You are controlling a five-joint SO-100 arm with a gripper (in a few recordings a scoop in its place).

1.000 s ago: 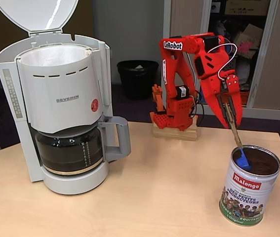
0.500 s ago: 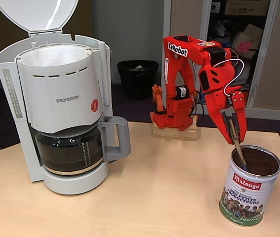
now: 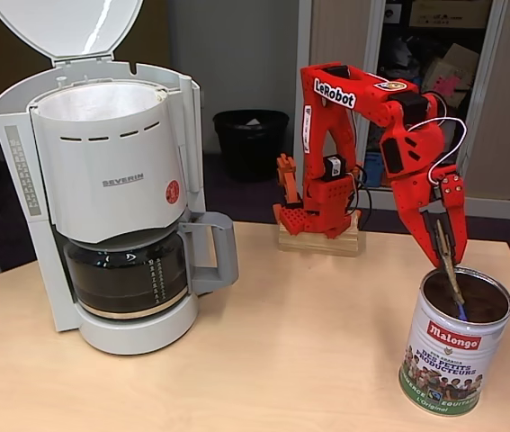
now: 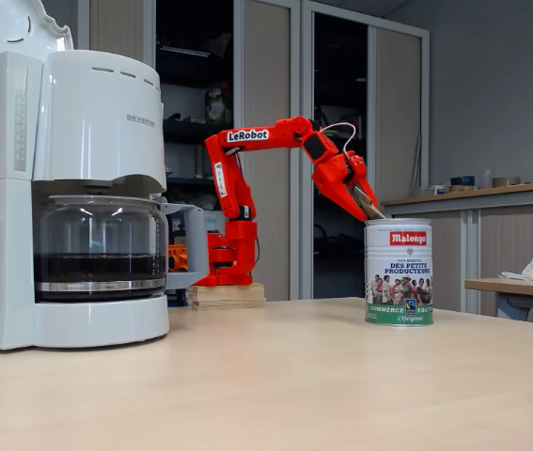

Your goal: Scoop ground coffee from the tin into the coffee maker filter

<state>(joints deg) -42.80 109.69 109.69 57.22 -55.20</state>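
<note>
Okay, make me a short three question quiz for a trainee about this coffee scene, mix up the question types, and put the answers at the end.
1. True or false: the hinged lid of the large white Severin drip coffee machine stands open.
2. Where is the blue bowl of the wooden-handled scoop? A) over the white paper filter B) down inside the cylindrical metal Malongo tin C) on the light wooden table
3. Fill in: the red two-finger gripper is shut on the ____.

Key: 1 true. 2 B. 3 scoop.
</note>
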